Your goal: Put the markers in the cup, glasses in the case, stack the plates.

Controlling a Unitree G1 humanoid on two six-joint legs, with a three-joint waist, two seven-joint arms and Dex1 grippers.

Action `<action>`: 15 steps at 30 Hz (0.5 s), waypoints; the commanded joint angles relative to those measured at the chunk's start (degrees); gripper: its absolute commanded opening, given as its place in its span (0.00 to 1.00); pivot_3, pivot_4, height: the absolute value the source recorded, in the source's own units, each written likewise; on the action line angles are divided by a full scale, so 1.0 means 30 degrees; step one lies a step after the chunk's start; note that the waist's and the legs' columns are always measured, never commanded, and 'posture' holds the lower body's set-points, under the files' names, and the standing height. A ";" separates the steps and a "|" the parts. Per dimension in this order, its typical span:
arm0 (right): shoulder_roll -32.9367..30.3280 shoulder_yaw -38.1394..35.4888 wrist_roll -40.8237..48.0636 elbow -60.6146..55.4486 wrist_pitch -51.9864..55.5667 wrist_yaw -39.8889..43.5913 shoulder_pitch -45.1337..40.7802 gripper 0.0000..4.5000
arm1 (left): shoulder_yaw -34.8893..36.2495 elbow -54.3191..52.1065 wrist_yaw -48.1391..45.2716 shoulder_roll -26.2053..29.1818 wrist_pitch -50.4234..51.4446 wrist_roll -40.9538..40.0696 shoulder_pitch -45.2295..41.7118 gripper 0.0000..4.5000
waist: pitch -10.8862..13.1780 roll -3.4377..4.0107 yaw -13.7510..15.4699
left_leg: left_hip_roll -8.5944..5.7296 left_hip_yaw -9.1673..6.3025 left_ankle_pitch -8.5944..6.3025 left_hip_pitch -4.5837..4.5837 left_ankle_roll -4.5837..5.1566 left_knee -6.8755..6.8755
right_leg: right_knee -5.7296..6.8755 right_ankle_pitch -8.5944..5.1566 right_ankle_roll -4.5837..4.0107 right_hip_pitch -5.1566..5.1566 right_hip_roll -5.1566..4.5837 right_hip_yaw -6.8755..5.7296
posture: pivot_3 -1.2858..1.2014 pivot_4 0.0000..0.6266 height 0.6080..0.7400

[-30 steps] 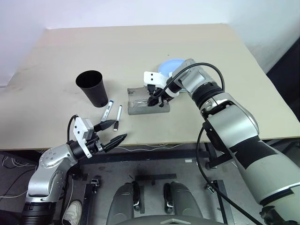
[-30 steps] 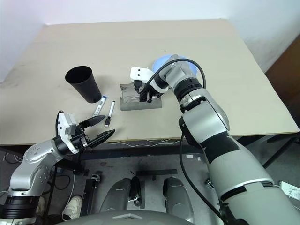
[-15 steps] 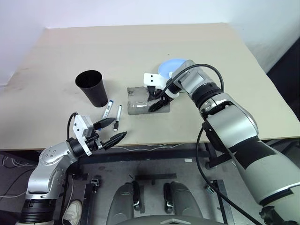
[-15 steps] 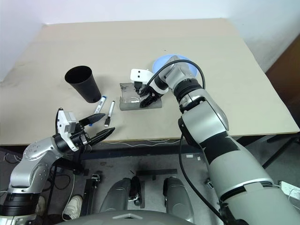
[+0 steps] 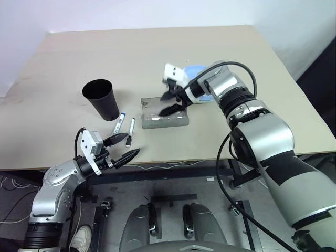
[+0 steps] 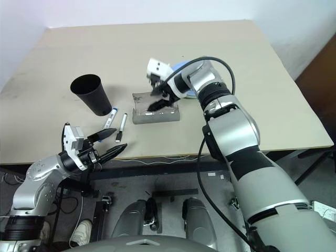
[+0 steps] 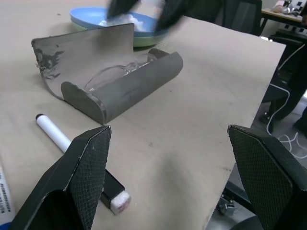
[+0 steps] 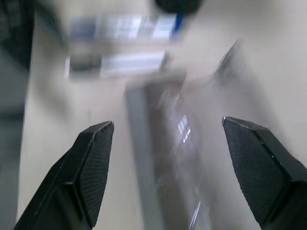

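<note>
At the middle of the tabletop point(image 5: 220, 47) the grey case point(image 5: 164, 115) lies open with the glasses point(image 7: 120, 72) inside. Above it hangs the right end effector point(image 5: 171, 103), fingers spread wide, empty. Left of it lie two markers point(image 5: 125, 126) near the black cup point(image 5: 102, 98). Stacked plates point(image 5: 199, 71) sit behind. At the near edge, the left end effector point(image 5: 125, 146) hovers wide, empty.

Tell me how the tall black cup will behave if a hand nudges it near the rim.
The tall black tapered plastic cup stands on its narrower base, so a push near the rim would probably tip it. It looks thin-walled and empty, hence likely light and prone to sliding. Tipped over, it would probably roll in a curve.
</note>
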 commanded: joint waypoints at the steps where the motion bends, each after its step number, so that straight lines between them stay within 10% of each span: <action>1: -0.0431 -0.2113 0.1798 -0.0692 0.0907 -0.2329 -0.1215 0.85 | 0.0659 -0.0164 -0.0097 0.0191 -0.0346 -0.0264 -0.0222 0.91 | 0.0000 0.0000 -0.0012 | 0.0000 0.0001 0.0000 0.0000 0.0000 0.0000 | 0.0000 0.0000 0.0000 0.0001 0.0000 0.0000 | 0.52 0.24 0.77; 6: -0.0291 -0.3161 0.2311 -0.0382 0.1516 -0.5603 -0.1087 0.71 | 0.0658 -0.0412 -0.0013 0.0197 -0.0154 -0.0236 -0.0223 0.91 | 0.0000 0.0000 -0.0025 | -0.0003 0.0000 -0.0002 -0.0006 0.0001 -0.0002 | -0.0006 -0.0006 -0.0011 -0.0007 -0.0010 0.0003 | 0.52 0.24 0.77; 15: 0.1271 -0.2705 0.1306 0.0142 0.1099 -1.1150 0.0022 0.02 | 0.0638 -0.1062 0.0494 0.0302 0.0328 -0.0221 -0.0296 0.91 | 0.0000 -0.0001 -0.0037 | -0.0004 0.0008 0.0006 -0.0019 0.0004 -0.0004 | 0.0000 0.0002 0.0003 -0.0005 -0.0003 0.0001 | 0.52 0.24 0.77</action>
